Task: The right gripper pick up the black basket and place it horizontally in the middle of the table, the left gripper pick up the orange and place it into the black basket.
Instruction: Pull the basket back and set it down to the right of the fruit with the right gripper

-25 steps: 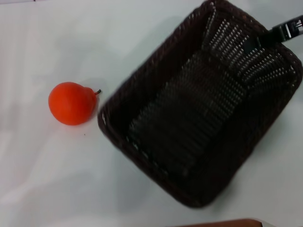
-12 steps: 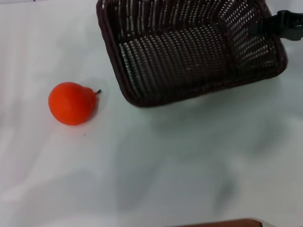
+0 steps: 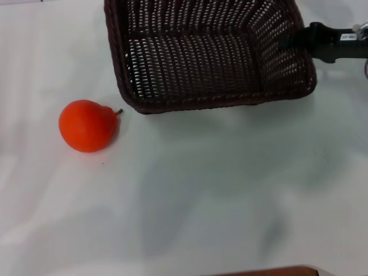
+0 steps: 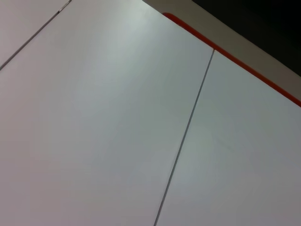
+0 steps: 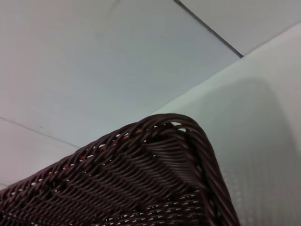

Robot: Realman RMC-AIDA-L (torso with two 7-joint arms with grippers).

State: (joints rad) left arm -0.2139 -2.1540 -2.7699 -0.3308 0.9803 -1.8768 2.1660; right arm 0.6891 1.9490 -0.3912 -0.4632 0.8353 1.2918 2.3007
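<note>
The black basket (image 3: pixel 207 52) is at the far middle-right of the table (image 3: pixel 201 190) in the head view, long side running left to right, its top cut off by the frame edge. My right gripper (image 3: pixel 294 39) reaches in from the right and is shut on the basket's right rim. The basket's braided corner (image 5: pixel 155 179) fills much of the lower half of the right wrist view. The orange (image 3: pixel 87 125) lies on the table at the left, stem pointing right, a short gap from the basket's near left corner. My left gripper is out of view.
The left wrist view shows only white panels with a thin seam (image 4: pixel 186 132) and a red-orange strip (image 4: pixel 235 59) along an edge. A brown edge (image 3: pixel 270 271) shows at the table's near side.
The basket has swung from a diagonal pose near the table's middle-right to a left-right pose farther away, carried by my right gripper. The orange has not moved.
</note>
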